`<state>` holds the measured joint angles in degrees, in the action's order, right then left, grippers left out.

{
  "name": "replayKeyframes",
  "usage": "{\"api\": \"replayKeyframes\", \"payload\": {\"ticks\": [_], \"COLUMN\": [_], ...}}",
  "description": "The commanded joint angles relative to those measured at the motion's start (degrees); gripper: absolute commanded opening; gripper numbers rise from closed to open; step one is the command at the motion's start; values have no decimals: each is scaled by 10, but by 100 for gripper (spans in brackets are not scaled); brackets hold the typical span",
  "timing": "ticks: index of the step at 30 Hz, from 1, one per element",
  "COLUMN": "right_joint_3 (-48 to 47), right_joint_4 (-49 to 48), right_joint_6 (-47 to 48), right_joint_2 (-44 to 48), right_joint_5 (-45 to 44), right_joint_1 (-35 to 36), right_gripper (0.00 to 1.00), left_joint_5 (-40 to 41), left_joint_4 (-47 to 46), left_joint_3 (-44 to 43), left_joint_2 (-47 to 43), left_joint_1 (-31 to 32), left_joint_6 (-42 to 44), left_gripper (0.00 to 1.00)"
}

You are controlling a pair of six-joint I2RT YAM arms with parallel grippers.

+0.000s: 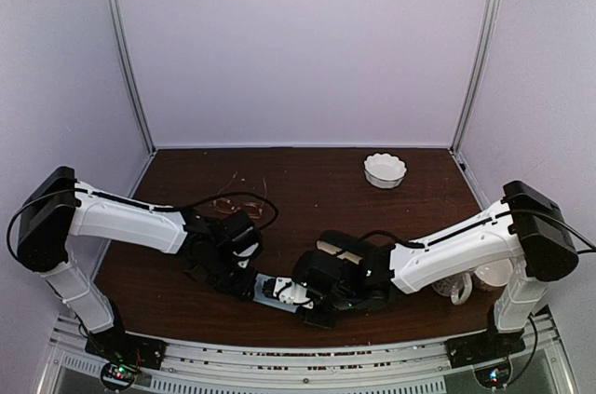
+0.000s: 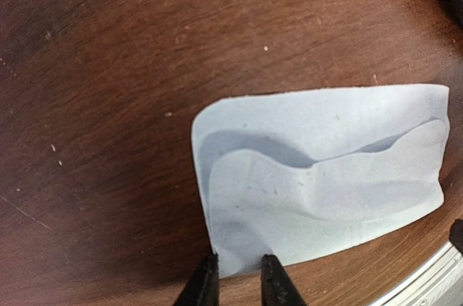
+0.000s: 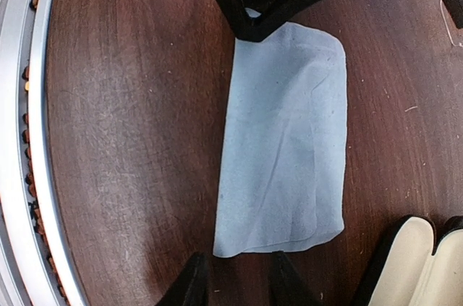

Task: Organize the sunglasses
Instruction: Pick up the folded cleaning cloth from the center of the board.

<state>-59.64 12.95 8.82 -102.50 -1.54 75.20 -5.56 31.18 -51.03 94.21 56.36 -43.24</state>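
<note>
A thin copper-wire pair of sunglasses (image 1: 233, 198) lies on the brown table behind the left arm. A folded light-blue cloth (image 2: 318, 183) lies near the front edge, between both grippers. In the left wrist view my left gripper (image 2: 242, 283) stands with a narrow gap between its fingers, and the cloth's near corner sits in that gap. My right gripper (image 3: 239, 281) is open at the cloth's (image 3: 286, 139) opposite short edge, which lies just ahead of its tips. From above, the left gripper (image 1: 251, 280) and the right gripper (image 1: 285, 290) face each other over the cloth (image 1: 268, 287).
A black glasses case with cream lining (image 1: 333, 247) lies open beside the right gripper, its lining (image 3: 412, 262) close to the right fingers. A white scalloped bowl (image 1: 385, 169) stands at the back. White mugs (image 1: 470, 280) sit under the right arm. The metal front rail (image 3: 29, 176) runs near the cloth.
</note>
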Motion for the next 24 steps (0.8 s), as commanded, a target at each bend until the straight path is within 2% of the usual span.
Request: {"api": "replayKeyframes", "payload": {"ticks": [1, 5, 9, 24], "right_joint_3": [5, 19, 17, 22], "right_joint_4": [-20, -39, -39, -50], "right_joint_6": [0, 14, 28, 46], "right_joint_2": [2, 7, 0, -18], "right_joint_5": [-6, 11, 22, 9], "right_joint_1": [2, 4, 4, 5], "right_gripper": [29, 29, 29, 21], "left_joint_5": [-16, -10, -8, -4], "left_joint_4": [-19, -19, -20, -20], "left_joint_3": [8, 9, 10, 15], "left_joint_2": [16, 10, 6, 9], "left_joint_1": [7, 7, 7, 7], "left_joint_6": [-11, -15, -16, -18], "left_gripper": [20, 12, 8, 6]}}
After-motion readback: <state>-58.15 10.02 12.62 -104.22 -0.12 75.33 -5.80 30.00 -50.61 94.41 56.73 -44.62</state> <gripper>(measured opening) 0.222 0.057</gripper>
